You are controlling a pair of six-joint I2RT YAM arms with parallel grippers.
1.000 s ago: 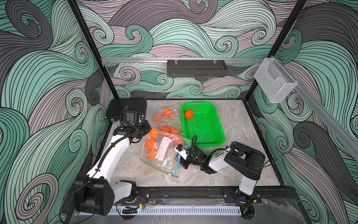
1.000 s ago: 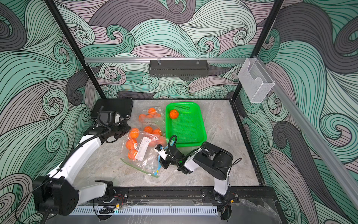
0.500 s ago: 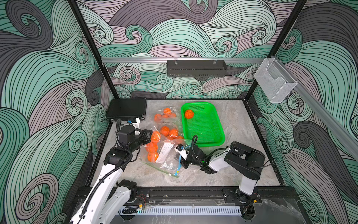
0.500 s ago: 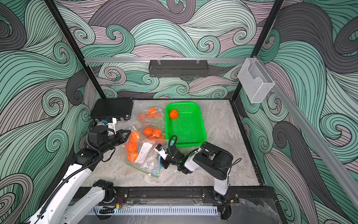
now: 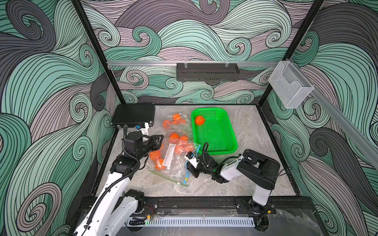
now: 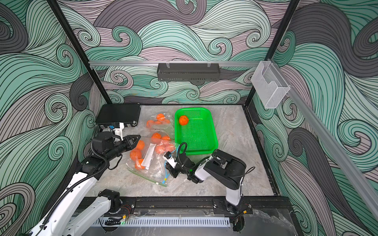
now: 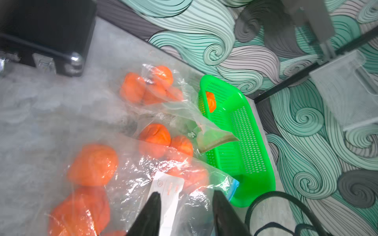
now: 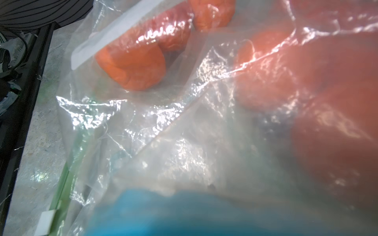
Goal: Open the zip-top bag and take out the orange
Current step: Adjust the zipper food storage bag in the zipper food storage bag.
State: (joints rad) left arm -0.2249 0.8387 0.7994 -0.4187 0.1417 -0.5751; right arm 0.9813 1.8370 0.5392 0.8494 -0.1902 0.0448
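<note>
The zip-top bag (image 5: 176, 170) lies crumpled at the table's middle, clear with a white label and a blue zip edge (image 8: 184, 214). Several oranges (image 5: 154, 154) sit inside it. My right gripper (image 5: 191, 168) is shut on that blue edge at the bag's right side; in the right wrist view the plastic hides its fingers. My left gripper (image 7: 186, 193) hangs open well above the bag's label, empty. In both top views it is at the bag's far-left corner (image 6: 136, 140). One loose orange (image 5: 199, 120) rests in the green basket (image 5: 216, 134).
A second clear bag of oranges (image 5: 176, 120) lies behind the first, against the basket's left wall. A black box (image 5: 134, 114) fills the back-left corner. A black rack (image 5: 207, 71) hangs on the back wall and a clear holder (image 5: 290, 90) on the right wall.
My left gripper has gone from shut to open at the bag's far-left corner, and its arm has swung back toward the front. The right arm and its grip are unchanged.
</note>
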